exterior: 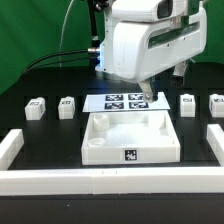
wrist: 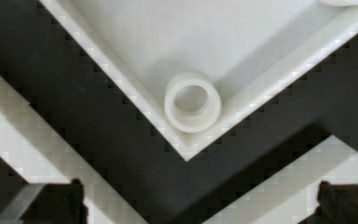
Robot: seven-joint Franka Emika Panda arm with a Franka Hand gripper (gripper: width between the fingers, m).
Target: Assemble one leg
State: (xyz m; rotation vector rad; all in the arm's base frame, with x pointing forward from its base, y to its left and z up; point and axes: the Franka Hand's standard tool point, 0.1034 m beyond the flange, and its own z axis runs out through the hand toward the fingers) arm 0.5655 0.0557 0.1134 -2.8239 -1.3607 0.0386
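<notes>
**exterior view**
- arm (exterior: 150, 45): white, reaching down over the near right side of the tray.
- gripper (exterior: 145, 96): hanging above the tray's near corner on the exterior view's right. Fingers are showing below the wrist here, spread wide apart.
- tray (exterior: 130, 150): sitting mid-table, open side up, showing a tag on its near wall.
- marker board (exterior: 122, 100): lying flat just behind the tray, partly covered by the arm.
- leg: four are showing, all resting on the table (exterior: 55, 130) and none gripped.
  - leg (exterior: 35, 108) and leg (exterior: 67, 105) are sitting at the exterior view's left.
  - leg (exterior: 187, 103) and leg (exterior: 217, 102) are sitting at the exterior view's right.
  - All four are level with the marker board and well apart from the tray.
- rails (exterior: 110, 182): white bars running along the near edge and both sides of the table.

**wrist view**
- tray corner: filling the frame as a white V, with black table showing outside its walls.
- hole (wrist: 194, 100): round with a raised rim, sitting just inside the corner.
- fingers (wrist: 34, 205): showing at opposite edges of the frame, spread wide apart. The gripper is gaping with nothing between the pads, hovering above the corner and not touching the tray.
</notes>
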